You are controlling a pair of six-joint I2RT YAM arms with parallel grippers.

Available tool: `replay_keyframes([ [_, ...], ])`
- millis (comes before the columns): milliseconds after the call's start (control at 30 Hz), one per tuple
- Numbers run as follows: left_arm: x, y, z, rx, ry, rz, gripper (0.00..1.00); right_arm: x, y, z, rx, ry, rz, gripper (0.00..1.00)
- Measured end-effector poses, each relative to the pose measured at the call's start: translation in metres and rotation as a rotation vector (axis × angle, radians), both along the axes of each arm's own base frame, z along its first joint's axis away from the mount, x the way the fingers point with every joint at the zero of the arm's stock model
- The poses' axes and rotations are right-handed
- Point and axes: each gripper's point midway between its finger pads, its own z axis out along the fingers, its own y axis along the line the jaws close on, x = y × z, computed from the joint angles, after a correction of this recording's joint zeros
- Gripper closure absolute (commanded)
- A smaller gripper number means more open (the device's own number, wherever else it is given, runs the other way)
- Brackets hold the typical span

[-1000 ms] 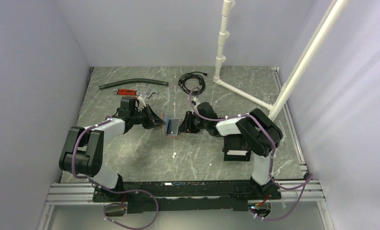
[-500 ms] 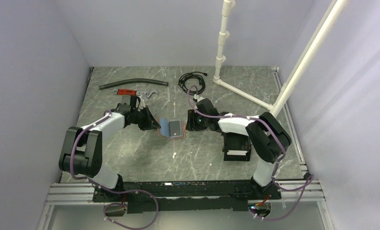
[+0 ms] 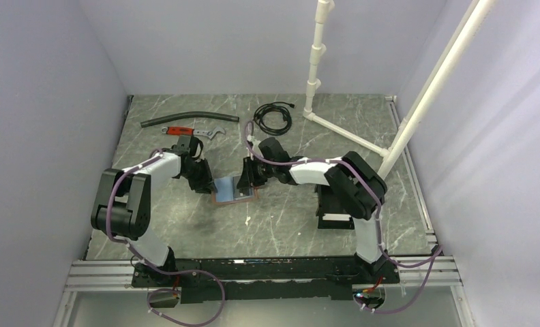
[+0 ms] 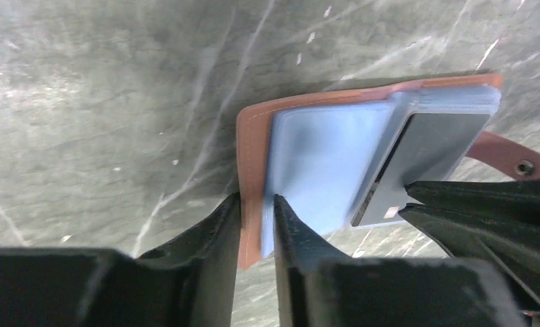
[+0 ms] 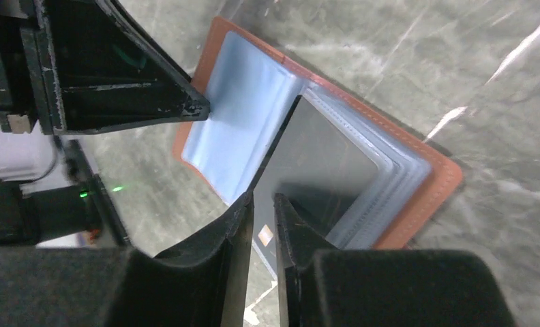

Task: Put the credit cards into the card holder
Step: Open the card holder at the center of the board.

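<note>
Here, the brown card holder (image 3: 232, 193) (image 4: 252, 146) (image 5: 427, 194) lies open near the middle of the desk (image 3: 288, 225), its long axis running left to right between the arms. The left end effector (image 3: 209, 185) (image 4: 256, 201) is slightly open at its outer left cover edge. The right end effector (image 3: 246, 179) (image 5: 263, 199) is slightly open over a dark credit card (image 4: 427, 146) (image 5: 322, 163) lying among the right-hand clear sleeves.

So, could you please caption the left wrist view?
Left end effector is slightly open at the open brown wallet; right end effector is slightly open over a dark card.
</note>
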Motion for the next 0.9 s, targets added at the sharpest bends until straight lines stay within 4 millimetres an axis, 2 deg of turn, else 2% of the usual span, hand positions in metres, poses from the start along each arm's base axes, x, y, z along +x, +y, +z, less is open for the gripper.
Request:
replay_keyframes([
  [67,-0.003,0.006,-0.001,0.038,0.009,-0.004,0.6,-0.003,-0.002,-0.015,0.011,0.058,0.006,0.8],
  [167,-0.007,0.009,0.005,0.048,0.008,-0.007,0.55,-0.001,-0.004,-0.014,0.035,0.072,0.016,0.79],
  [233,-0.007,0.005,0.02,0.022,-0.027,-0.012,0.53,-0.002,-0.005,-0.014,0.035,0.074,0.017,0.78],
  [300,-0.003,-0.001,0.044,-0.02,-0.1,-0.014,0.52,-0.002,-0.005,-0.014,0.034,0.07,0.02,0.76],
  [333,-0.001,-0.004,0.057,-0.045,-0.14,-0.014,0.54,-0.003,-0.005,-0.013,0.032,0.068,0.023,0.76],
  [433,0.008,-0.018,0.09,-0.147,-0.256,-0.007,0.68,-0.006,-0.007,-0.012,0.02,0.071,0.03,0.71],
  [500,0.011,-0.025,0.095,-0.195,-0.278,-0.006,0.75,-0.008,-0.009,-0.011,0.011,0.072,0.035,0.69],
  [567,0.013,-0.029,0.083,-0.212,-0.247,-0.004,0.75,-0.01,-0.009,-0.011,0.006,0.075,0.043,0.68],
  [633,0.01,-0.028,0.06,-0.198,-0.187,0.008,0.75,-0.011,-0.01,-0.011,0.002,0.075,0.051,0.68],
  [767,-0.016,-0.019,0.013,-0.149,-0.053,0.037,0.74,-0.012,-0.012,-0.011,-0.01,0.067,0.057,0.66],
  [833,-0.027,-0.015,0.0,-0.132,-0.015,0.045,0.72,-0.013,-0.015,-0.012,-0.023,0.06,0.055,0.66],
  [900,-0.028,-0.016,-0.002,-0.134,-0.012,0.05,0.66,-0.013,-0.02,-0.012,-0.051,0.052,0.048,0.64],
])
